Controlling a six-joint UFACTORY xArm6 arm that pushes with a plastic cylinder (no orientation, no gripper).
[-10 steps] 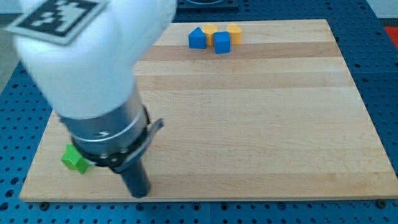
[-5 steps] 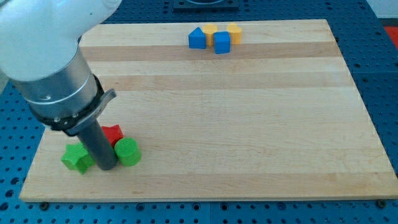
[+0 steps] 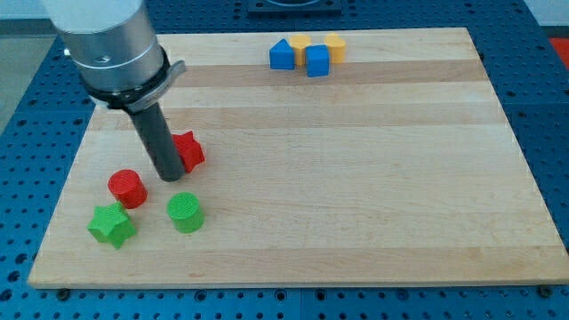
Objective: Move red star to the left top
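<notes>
- Worktop (image 3: pixel 356 178): pale wooden board of glued planks with visible grain, smooth and flat, filling most of the frame over a blue perforated base (image 3: pixel 27 133); a block should glide across it with little drag.
- Arm housing (image 3: pixel 111 44): brushed metal cylinder with a dark collar, upper left of the frame, narrowing to a straight dark rod.
- My tip (image 3: pixel 168 178): the end effector is a bare rod with nothing to open, close or hold; its lower end sits left of centre, at the left edge of the red star, apparently touching it.
- Red star (image 3: pixel 188 151): left of centre, partly hidden behind the rod, well short of the frame's upper left. Judged small, light and rigid with a matte painted finish, it cannot be gripped, only shoved; its points make it likely to spin off a glancing push, so contact from its lower right side, aimed through its middle, looks the safest line.
- Red cylinder (image 3: pixel 127 188), green cylinder (image 3: pixel 185 213) and green star (image 3: pixel 111 225): loose group at lower left, below the tip and apart from it.
- Blue blocks (image 3: pixel 283 55) (image 3: pixel 317 61) and yellow blocks (image 3: pixel 301 44) (image 3: pixel 335 46): tight cluster at top centre, outside the likely path.
</notes>
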